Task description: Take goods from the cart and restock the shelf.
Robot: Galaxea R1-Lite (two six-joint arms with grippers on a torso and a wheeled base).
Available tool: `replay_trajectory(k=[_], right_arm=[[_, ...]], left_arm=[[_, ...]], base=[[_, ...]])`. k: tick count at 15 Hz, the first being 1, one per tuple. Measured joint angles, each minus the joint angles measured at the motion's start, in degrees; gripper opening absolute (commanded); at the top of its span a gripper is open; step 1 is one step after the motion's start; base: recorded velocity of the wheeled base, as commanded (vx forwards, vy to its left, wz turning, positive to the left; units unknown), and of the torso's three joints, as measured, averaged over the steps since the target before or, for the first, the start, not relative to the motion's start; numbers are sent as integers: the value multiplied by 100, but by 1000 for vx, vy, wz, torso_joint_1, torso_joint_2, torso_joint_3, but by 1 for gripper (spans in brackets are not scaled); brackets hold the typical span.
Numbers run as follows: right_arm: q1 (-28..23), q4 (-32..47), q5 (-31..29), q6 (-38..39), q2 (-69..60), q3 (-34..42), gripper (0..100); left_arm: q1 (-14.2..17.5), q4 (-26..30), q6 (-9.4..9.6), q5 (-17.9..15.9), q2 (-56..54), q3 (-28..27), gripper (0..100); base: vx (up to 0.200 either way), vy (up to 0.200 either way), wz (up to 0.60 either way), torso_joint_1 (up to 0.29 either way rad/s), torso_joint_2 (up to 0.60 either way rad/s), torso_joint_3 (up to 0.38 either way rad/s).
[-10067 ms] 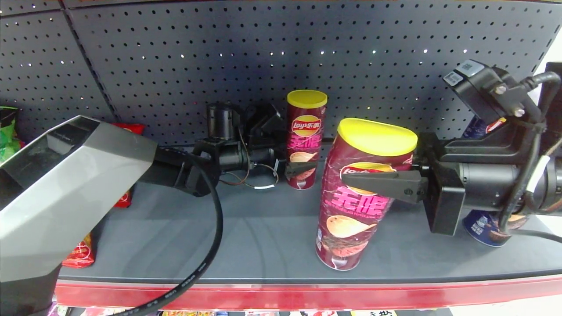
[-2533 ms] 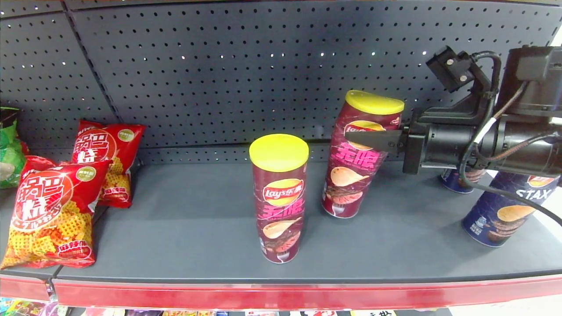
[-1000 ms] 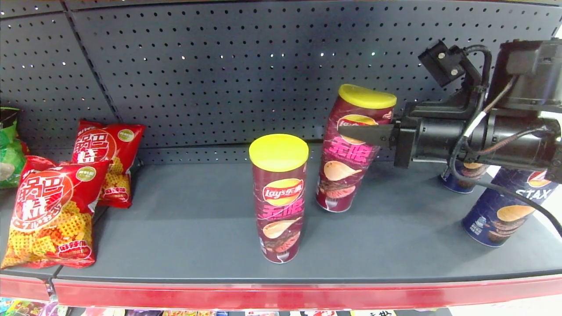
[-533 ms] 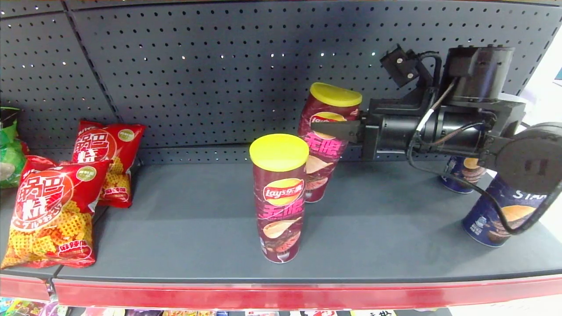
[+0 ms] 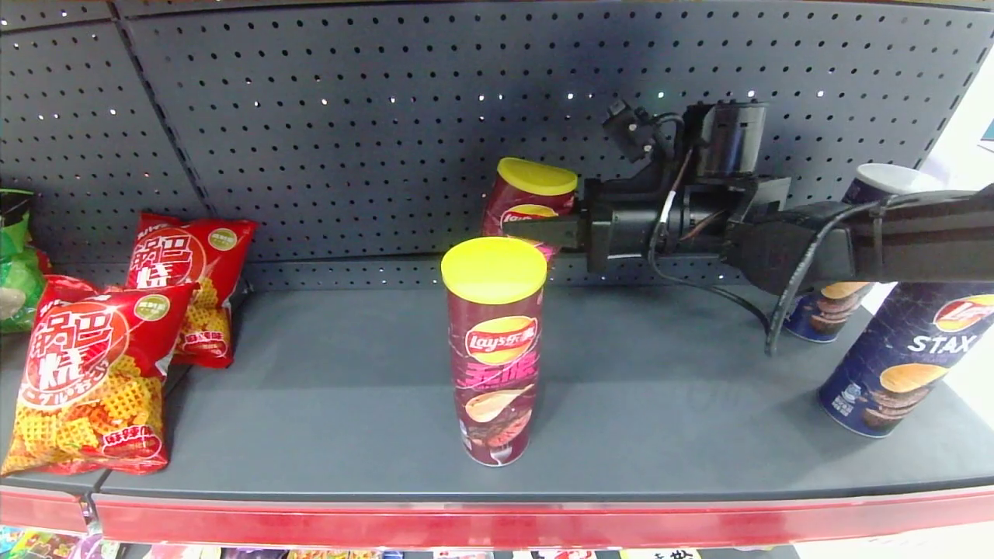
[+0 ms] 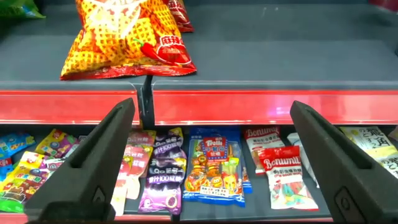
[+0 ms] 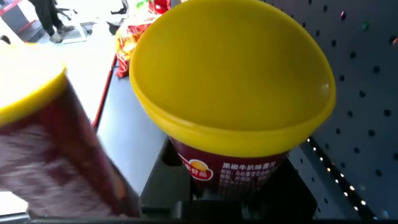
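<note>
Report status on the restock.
Left tool open, empty. Right tool shut on held chip can, near the pegboard. Front chip can stands before it, hiding its base.

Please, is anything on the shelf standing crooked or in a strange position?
Yes. The rear can, clamped in the right gripper, leans instead of standing straight like the front can. Its base is hidden behind the front can, so whether it touches the shelf is unclear.

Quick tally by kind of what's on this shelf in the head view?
Maroon chip cans: 2, one in the right gripper
Blue chip cans: 2
Red snack bags: 2
Green bag: 1
Total: 7
</note>
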Motion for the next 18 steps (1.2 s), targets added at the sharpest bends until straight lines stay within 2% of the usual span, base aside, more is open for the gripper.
replay_trajectory(k=[4,10,18], right_arm=[[-12,22,15,-69,328,-258,0],[-11,41,50,-80,389,-258,0],[-6,553,145,-318,176,-283,0]], left_arm=[[0,0,0,0,0,0,100],[0,2,0,0,0,0,100],[0,0,0,0,0,0,100]], base=[[0,0,0,0,0,0],[0,0,0,0,0,0],[0,0,0,0,0,0]])
